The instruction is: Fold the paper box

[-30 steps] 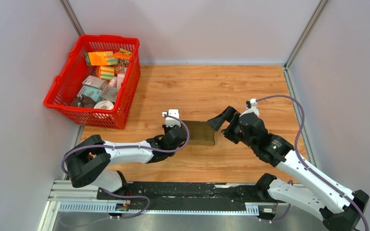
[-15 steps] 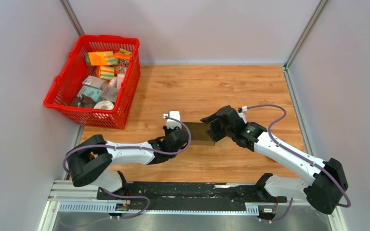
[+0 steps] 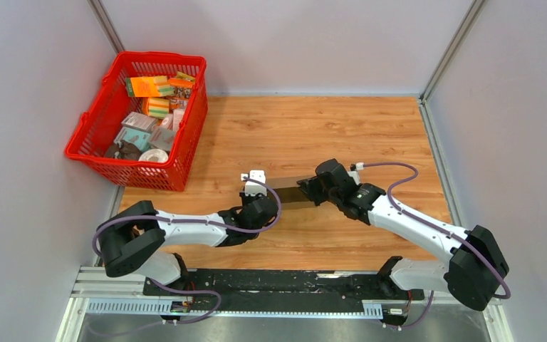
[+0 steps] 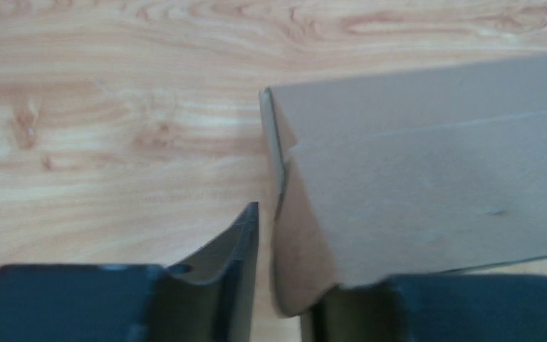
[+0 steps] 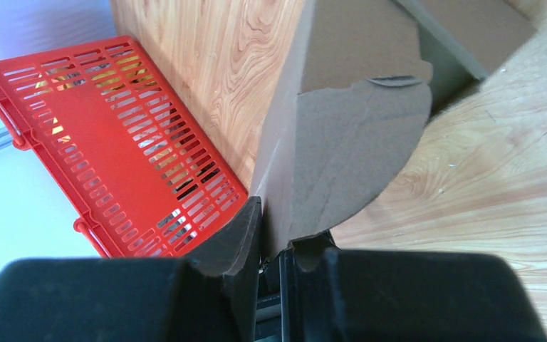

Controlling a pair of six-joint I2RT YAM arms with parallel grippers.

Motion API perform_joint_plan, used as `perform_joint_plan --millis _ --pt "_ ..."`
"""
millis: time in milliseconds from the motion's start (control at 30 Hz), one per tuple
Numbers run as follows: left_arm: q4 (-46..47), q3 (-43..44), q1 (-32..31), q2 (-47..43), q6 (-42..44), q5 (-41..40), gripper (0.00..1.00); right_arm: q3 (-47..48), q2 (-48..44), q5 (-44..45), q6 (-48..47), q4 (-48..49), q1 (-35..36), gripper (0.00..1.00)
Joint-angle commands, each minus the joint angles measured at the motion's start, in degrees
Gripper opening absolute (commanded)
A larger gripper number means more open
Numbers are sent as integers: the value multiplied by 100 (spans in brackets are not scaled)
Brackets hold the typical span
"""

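Left gripper (image 4: 288, 274): jaws slightly parted around the left end corner of the paper box (image 3: 288, 191); its left finger (image 4: 238, 256) stands just clear of the cardboard, with a sliver of wood showing between; no clamp. Right gripper (image 5: 278, 239): jaws drawn narrow, pinching the thin cardboard panel at the right end of the paper box; a rounded flap (image 5: 360, 142) hangs just beside the pinch. The paper box lies between the two grippers.

A red mesh basket (image 3: 162, 55) holding printed packets sits well apart from the box, to its left and behind it; wood surface extends behind the box and to its right.

The table (image 3: 313, 128) is light wood-grain; grey panel walls (image 3: 292, 43) enclose it left of, behind and right of the box; a metal rail (image 3: 256, 285) in front of the box carries both arm bases.
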Motion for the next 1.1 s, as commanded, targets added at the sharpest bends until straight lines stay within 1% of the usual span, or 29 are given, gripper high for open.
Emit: perform_joint_plan --millis 0,33,67,100,133,167,200,233,267,300,333,367,400,433,500,533,600,633,667,700,733,767,800,833,867,933,967,1067 --pt "-234 -382 -43 -716 -257 313 39 -200 -122 105 204 341 -15 16" --pt "-313 -444 -34 -893 -274 384 43 -244 -157 105 222 350 -15 16" --pt "-479 -505 -43 -1086 -266 628 44 -305 -184 105 231 358 -15 17" --pt "-559 -654 -43 -1506 -240 778 45 -341 -201 114 231 376 -15 17" --pt "-638 -751 -43 -1736 -213 936 45 -367 -262 114 213 385 -15 18" --pt "-795 -856 -43 -1991 -213 1321 45 -402 -280 114 204 385 -15 19" --pt "-832 -1101 -43 -2542 -152 1516 45 -472 -315 105 204 394 -15 20" --pt "-893 -1217 -43 -2834 -134 1709 45 -516 -333 96 204 446 -15 22" --pt "-1085 -1305 -43 -3124 -108 2086 45 -578 -368 96 178 490 -15 22" --pt "-1270 -1393 -43 -3710 -64 2281 44 -648 -377 70 161 516 -24 22" --pt "-1428 -1385 -34 -3977 -29 2439 43 -701 -377 44 126 604 -6 23" --pt "-1821 -1359 -25 -4224 -11 2719 42 -736 -377 18 47 622 -15 23" --pt "-2008 -1254 -25 -4644 6 2809 42 -780 -377 -44 -15 666 -15 24" --pt "-2367 -1175 -25 -4805 -2 2862 42 -885 -377 -70 -137 788 -15 26" --pt "-2676 -877 10 -5077 -72 2828 43 -965 -412 -140 -557 903 -15 28" --pt "-2878 -762 45 -5113 -107 2793 43 -1035 -421 -184 -717 1017 -15 32" --pt "-2924 -464 298 -5018 -152 2862 44 -1114 -508 -203 -1129 1044 -15 36" --pt "-2820 -375 422 -4939 -152 2950 44 -1149 -553 -176 -1271 1070 -15 39" --pt "-2697 -304 545 -4703 -134 3186 44 -1211 -588 -133 -1411 1062 -15 41" --pt "-2565 -208 842 -4553 -125 3345 44 -1229 -640 -167 -1683 1088 -24 43" --pt "-2303 -146 984 -4360 -151 3529 44 -1238 -667 -202 -1903 1184 -24 48" --pt "-2204 -67 1116 -3932 -186 3879 44 -1238 -667 -229 -2114 1254 -24 52" --pt "-2108 116 1230 -3692 -152 3995 44 -1220 -667 -316 -2325 1290 -24 55" --pt "-1915 214 1336 -3446 -99 4092 43 -1203 -676 -343 -2718 1273 -24 63" --pt "-1878 311 1380 -2983 -47 4198 43 -1237 -659 -378 -2853 1281 -24 66" --pt "-1721 627 1433 -2549 67 4339 41 -1290 -615 -588 -3186 1281 -85 69" --pt "-1685 724 1451 -2191 155 4392 40 -1316 -589 -685 -3258 1281 -111 69" --pt "-1475 953 1547 -1697 122 4488 38 -1545 -597 -958 -3433 1395 -173 68"
